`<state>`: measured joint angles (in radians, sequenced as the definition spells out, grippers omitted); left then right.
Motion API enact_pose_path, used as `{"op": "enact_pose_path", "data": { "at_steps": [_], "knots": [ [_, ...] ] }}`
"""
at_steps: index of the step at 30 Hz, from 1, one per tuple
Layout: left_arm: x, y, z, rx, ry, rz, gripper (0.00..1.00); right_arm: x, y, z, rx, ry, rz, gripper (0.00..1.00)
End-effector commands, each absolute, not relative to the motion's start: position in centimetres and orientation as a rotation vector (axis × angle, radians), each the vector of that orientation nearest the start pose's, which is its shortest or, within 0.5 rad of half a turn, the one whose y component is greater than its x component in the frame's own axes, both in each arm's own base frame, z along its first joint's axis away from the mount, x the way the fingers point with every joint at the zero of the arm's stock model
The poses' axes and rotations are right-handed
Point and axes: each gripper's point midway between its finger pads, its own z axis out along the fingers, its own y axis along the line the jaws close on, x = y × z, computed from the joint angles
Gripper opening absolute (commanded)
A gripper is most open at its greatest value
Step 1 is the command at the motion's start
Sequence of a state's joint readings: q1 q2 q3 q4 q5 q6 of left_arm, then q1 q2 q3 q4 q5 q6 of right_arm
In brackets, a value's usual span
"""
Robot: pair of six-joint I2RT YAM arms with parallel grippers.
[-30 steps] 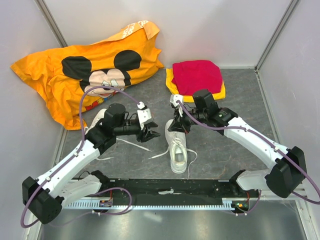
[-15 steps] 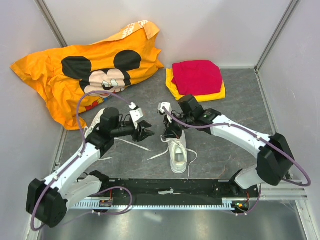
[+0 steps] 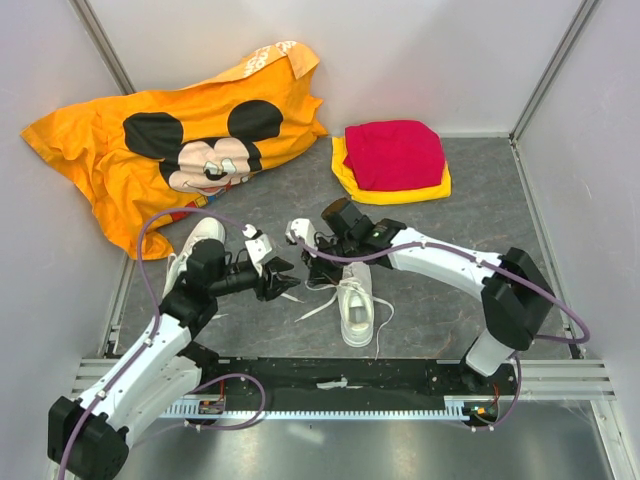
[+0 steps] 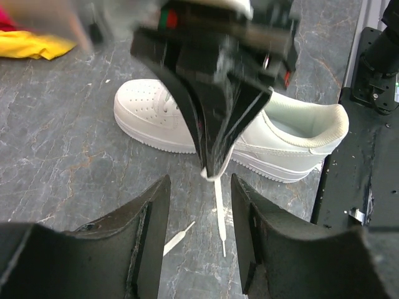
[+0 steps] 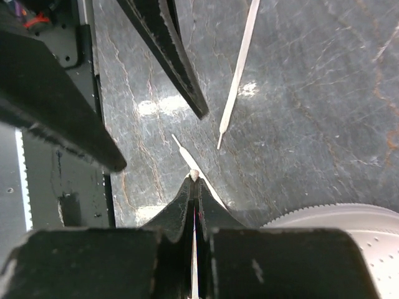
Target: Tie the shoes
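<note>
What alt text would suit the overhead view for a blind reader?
A robot's right gripper, shut on a lace, meets its open left gripper by a white sneaker on a grey table. An orange shirt and folded cloths lie behind.

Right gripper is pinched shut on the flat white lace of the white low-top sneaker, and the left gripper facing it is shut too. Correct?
Not quite. The left gripper is open, not shut: the left wrist view shows its black fingers standing apart. The rest holds: the right gripper is pinched shut on the flat white lace of the white low-top sneaker.
</note>
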<state>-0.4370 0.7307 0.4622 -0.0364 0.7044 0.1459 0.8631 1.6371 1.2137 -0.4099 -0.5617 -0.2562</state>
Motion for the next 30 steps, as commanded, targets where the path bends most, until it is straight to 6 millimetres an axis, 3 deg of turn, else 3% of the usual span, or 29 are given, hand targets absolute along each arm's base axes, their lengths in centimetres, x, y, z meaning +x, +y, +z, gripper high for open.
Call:
{"op": "enact_pose_path", "data": {
  "at_steps": [1, 3, 5, 10, 14, 15, 16, 17, 18, 19, 21, 22, 23, 26, 30],
  "knots": [
    [20.2, -20.9, 18.0, 0.954, 1.632, -0.841, 0.5, 20.6, 38.0, 13.4, -1.564, 1.898, 0.91, 0.02],
    [20.4, -21.0, 17.9, 0.955, 1.637, -0.838, 0.51, 20.7, 38.2, 12.8, -1.573, 1.913, 0.908, 0.13],
    [20.6, -21.1, 18.2, 0.96, 1.634, -0.84, 0.52, 21.2, 38.6, 13.6, -1.576, 1.897, 0.894, 0.27],
    [20.9, -21.5, 18.9, 0.97, 1.651, -0.866, 0.52, 22.9, 38.9, 18.6, -1.538, 1.822, 0.872, 0.63],
    [20.3, -21.8, 18.9, 1.053, 1.613, -0.874, 0.53, 23.8, 34.9, 21.3, -1.479, 1.826, 0.882, 0.77],
    [20.5, -21.8, 19.1, 1.06, 1.608, -0.864, 0.53, 23.6, 34.0, 21.5, -1.477, 1.825, 0.895, 0.79],
    [20.5, -21.9, 19.1, 1.083, 1.592, -0.857, 0.53, 23.9, 32.0, 20.4, -1.451, 1.875, 0.894, 0.79],
    [20.4, -21.9, 19.1, 1.101, 1.582, -0.861, 0.53, 23.4, 30.6, 21.3, -1.436, 1.851, 0.885, 0.79],
    [20.3, -22.1, 19.3, 1.12, 1.563, -0.862, 0.53, 23.4, 29.4, 21.0, -1.439, 1.844, 0.863, 0.79],
    [20.2, -22.3, 19.2, 1.15, 1.546, -0.873, 0.53, 22.9, 27.4, 20.2, -1.414, 1.864, 0.843, 0.78],
    [20.3, -22.5, 19.6, 1.165, 1.527, -0.878, 0.53, 22.3, 25.8, 19.4, -1.435, 1.842, 0.81, 0.76],
    [20.2, -22.7, 19.4, 1.179, 1.523, -0.897, 0.52, 21.4, 24.7, 17.7, -1.443, 1.87, 0.808, 0.72],
    [20.1, -22.8, 19.3, 1.191, 1.522, -0.91, 0.52, 20.8, 24.3, 17.9, -1.449, 1.84, 0.806, 0.69],
    [19.8, -23.1, 19.0, 1.211, 1.518, -0.942, 0.51, 19.6, 23.7, 16.0, -1.484, 1.81, 0.811, 0.59],
    [20.0, -23.2, 19.1, 1.239, 1.526, -0.944, 0.51, 18.8, 23.6, 13.9, -1.54, 1.816, 0.87, 0.56]
  ]
}}
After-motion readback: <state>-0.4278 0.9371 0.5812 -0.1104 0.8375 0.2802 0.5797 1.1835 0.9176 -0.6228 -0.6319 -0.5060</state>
